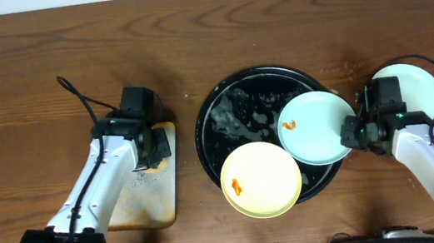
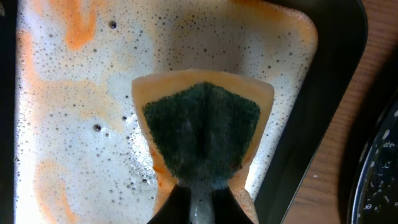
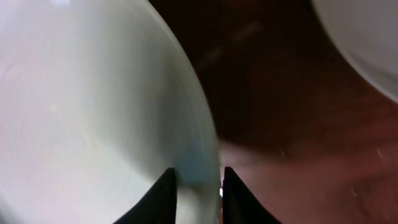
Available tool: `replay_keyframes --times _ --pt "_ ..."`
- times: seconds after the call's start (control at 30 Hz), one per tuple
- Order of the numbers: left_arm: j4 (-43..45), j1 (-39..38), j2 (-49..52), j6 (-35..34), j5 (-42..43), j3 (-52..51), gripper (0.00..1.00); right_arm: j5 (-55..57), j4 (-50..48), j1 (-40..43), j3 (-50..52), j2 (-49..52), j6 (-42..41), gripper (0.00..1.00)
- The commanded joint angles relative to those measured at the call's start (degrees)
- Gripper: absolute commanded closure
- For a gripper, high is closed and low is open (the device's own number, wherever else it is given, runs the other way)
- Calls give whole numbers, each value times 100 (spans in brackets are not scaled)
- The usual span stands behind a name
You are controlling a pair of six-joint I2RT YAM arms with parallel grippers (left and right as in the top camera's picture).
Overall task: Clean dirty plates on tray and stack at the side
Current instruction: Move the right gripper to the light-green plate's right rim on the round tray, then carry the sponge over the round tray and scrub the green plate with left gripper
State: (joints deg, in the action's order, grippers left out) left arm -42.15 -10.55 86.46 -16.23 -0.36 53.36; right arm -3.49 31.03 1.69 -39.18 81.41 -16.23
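Note:
The round black tray (image 1: pixel 224 112) holds a pale yellow plate (image 1: pixel 260 179) with an orange smear on its left side and a pale blue-green plate (image 1: pixel 316 128) with an orange smear on its left side. My right gripper (image 1: pixel 351 131) is part open at this blue-green plate's right rim, seen close in the right wrist view (image 3: pixel 93 112). A second blue-green plate (image 1: pixel 415 83) lies on the table to the right, behind the right arm. My left gripper (image 2: pixel 199 202) is shut on the green and orange sponge (image 2: pixel 202 127) over the foamy metal tray (image 2: pixel 68 124).
The rectangular rust-stained metal tray (image 1: pixel 147 194) lies left of the black tray under the left arm. Soap foam lies in patches on the black tray (image 1: pixel 236 106). Cables run from both arms across the wood table.

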Motion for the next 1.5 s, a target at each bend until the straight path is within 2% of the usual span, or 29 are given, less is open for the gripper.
replay_keyframes --times 0.0,0.2,0.37,0.47,0.57,0.77,0.9,1.03,1.23,1.47 --pt "-22 28 -42 98 -9 116 93 -208 -210 -66 33 192 223 80" --pt "-26 28 -42 98 -7 116 93 -236 -474 -61 -4 216 737 84" --pt "-22 28 -42 105 -7 116 93 -179 -522 -61 -7 216 828 92" --pt "-20 28 -44 120 48 116 93 -168 -601 -61 -7 216 846 92" --pt "120 28 -44 267 490 120 93 -144 -697 -61 -7 216 885 92" --pt "216 15 -44 297 758 133 93 -144 -704 -66 -7 216 931 93" --pt "426 -55 -44 306 1655 328 93 -146 -691 -66 -7 216 946 93" --pt "1097 -411 -44 -151 2251 507 93 -146 -627 -66 -7 216 946 93" --pt "2385 -1436 31 -662 2212 540 93 -146 -595 -66 -7 216 944 94" --pt "2964 -2297 796 -1027 2168 1062 93 -146 -549 -66 -7 216 946 94"
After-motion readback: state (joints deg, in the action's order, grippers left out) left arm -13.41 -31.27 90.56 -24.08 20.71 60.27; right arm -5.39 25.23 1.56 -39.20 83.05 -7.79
